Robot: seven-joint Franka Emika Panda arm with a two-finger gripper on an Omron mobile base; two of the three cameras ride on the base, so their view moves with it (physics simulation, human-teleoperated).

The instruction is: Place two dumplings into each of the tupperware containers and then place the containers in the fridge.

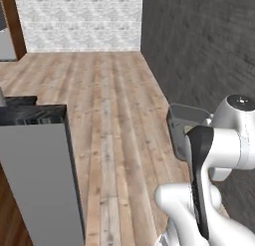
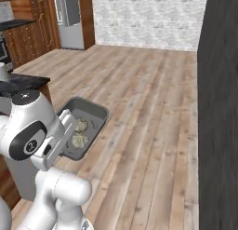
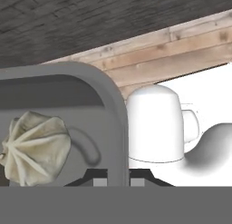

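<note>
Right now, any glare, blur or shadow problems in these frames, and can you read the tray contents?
Right base view: flat even light, no glare; the tupperware container and two dumplings read clearly. Left base view: the arm hides most of the tray, contents barely visible. Hand view: one dumpling's pleats crisp, soft shading on the tray wall; the gripper straddles the rim.

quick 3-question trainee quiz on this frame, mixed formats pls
1. True or false: the grey container rests on the wood floor.
2. How many dumplings lie in it, going by the right base view?
3. The end effector is: A) open beside the container, B) shut on the container's rim, C) shut on a dumpling.

Key: 1 false, it is carried in the air above the floor. 2 two. 3 B.
</note>
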